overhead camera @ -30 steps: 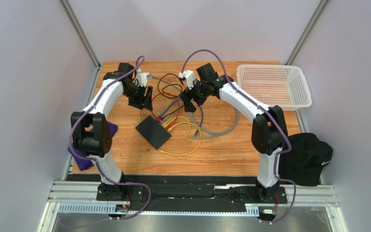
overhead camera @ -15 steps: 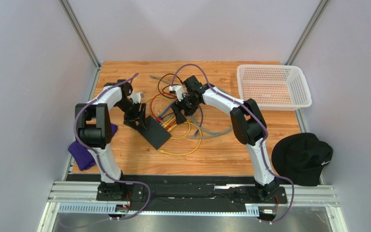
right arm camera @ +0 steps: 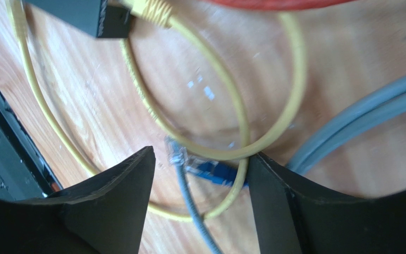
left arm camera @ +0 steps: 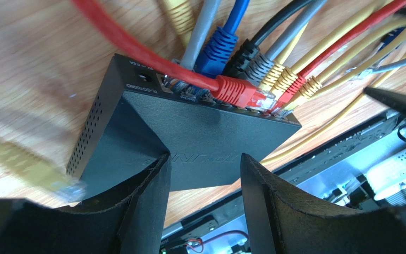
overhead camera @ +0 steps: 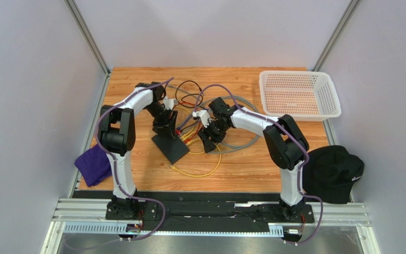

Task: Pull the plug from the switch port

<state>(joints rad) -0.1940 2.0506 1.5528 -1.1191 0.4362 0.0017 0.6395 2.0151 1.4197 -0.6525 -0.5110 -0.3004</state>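
The switch (overhead camera: 172,148) lies flat on the wooden table (overhead camera: 242,172), left of centre, its long axis running on a diagonal from far-left to near-right in the overhead view; its socket edge faces the far-right side, towards the tangle of cables and the right arm. The left gripper (overhead camera: 166,128) is the nearer of the two; it hangs right over the far end of the box with its jaws spread, and in its wrist view both fingers (left arm camera: 136,211) stand over the plain top face, the row of plugs lying straight beyond them; whether the tips touch the lid cannot be told. A red plug (left arm camera: 237,92) sits in the row beside several yellow ones. The right gripper (overhead camera: 209,140) is just beside the socket edge, low among the cables, jaws spread and pinching nothing; beneath its gap are a yellow cable loop (right arm camera: 242,121) and a loose grey cable end (right arm camera: 176,153) on bare wood. For this arm the switch shows only as a corner at the upper left of its view, with a yellow plug (right arm camera: 149,9) seated there; so, as I judge it, the pull depends on the right jaws travelling that way and lining up along the cable, away from the socket edge, while the left arm steadies the box.
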